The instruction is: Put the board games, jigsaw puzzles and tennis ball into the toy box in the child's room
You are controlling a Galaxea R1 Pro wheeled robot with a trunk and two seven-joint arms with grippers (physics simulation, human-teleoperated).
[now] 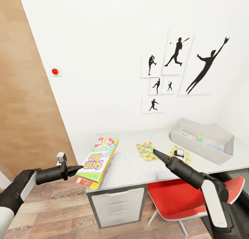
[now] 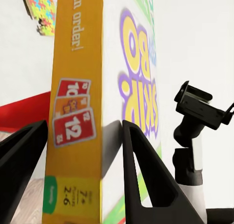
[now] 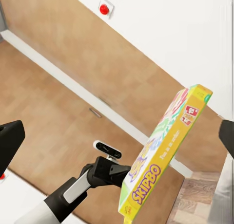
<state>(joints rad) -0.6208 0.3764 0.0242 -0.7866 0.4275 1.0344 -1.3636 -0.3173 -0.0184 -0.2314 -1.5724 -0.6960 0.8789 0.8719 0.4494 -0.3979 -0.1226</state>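
1. Your left hand (image 1: 76, 168) is clamping the near end of the Skip-Bo board game (image 1: 98, 160), one finger on each flat face, as the left wrist view shows; that grip is carrying the box flat and slightly tilted, ready for travel to the tub.
2. The game is reaching from that hand across the tabletop's (image 1: 131, 169) left front corner, its far end over the surface; whether it is resting there or being held just clear, you cannot tell.
3. Your right hand (image 1: 154, 151) is hovering over the middle of the tabletop, holding nothing; whether its fingers are together or apart, I cannot tell.
4. Beyond it, one jigsaw puzzle (image 1: 147, 150) is lying mid-tabletop and a second jigsaw puzzle (image 1: 180, 153) just to its right, partly behind your right arm.
5. The toy box (image 1: 202, 139) is sitting at the far right corner, well apart from the held game, with printed boxes already inside.
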